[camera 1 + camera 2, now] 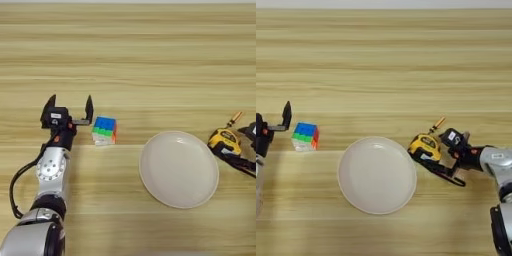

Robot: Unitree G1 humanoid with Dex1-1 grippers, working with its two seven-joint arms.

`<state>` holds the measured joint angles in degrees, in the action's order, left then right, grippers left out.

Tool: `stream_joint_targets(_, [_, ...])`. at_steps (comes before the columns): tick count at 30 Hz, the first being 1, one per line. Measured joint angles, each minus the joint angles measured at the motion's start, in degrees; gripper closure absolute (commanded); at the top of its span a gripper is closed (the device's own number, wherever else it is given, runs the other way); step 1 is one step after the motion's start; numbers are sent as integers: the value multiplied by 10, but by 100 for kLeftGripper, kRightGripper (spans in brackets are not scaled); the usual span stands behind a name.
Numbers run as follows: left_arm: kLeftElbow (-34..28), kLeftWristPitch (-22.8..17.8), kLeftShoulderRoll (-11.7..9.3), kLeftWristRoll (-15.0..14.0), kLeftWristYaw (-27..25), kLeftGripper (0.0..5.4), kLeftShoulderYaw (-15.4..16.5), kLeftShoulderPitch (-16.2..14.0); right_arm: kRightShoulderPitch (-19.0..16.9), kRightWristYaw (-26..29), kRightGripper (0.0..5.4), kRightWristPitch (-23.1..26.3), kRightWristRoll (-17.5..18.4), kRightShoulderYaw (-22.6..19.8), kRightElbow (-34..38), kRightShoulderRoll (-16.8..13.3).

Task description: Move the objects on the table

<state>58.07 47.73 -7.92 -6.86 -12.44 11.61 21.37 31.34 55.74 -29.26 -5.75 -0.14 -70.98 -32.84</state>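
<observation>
I see my left gripper (pixel 69 106), jaws spread, just left of the puzzle cube (pixel 104 130); my right gripper (pixel 442 162) is open beside the tape measure (pixel 425 146) right of the plate (pixel 377 175).

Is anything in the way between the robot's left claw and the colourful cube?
No. The left gripper is open just left of the puzzle cube, with only bare table between them. The white plate lies off to the cube's right.
</observation>
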Motion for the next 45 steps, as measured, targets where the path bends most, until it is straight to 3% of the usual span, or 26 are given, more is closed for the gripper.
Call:
stream_joint_targets(10, [-2,1,0,0,0,0,0,0,4,86,2,-6,82,-32,67,8])
stream_joint_targets(19, [-4,2,0,0,0,0,-1,-1,-11,125,2,1,124,-44,123,13])
stream_joint_targets(24, [-5,2,1,2,2,0,-1,-1,-21,135,2,23,173,-60,189,22])
stream_joint_targets(34, [-6,2,1,3,1,0,-6,-1,-65,31,2,53,258,-112,334,85])
stream_joint_targets(39, [-6,2,0,15,1,0,-12,-1,-114,-19,2,73,272,-112,425,121])
stream_joint_targets(45, [-22,1,2,13,-17,0,-16,-9,-144,-73,2,104,288,-110,497,153])
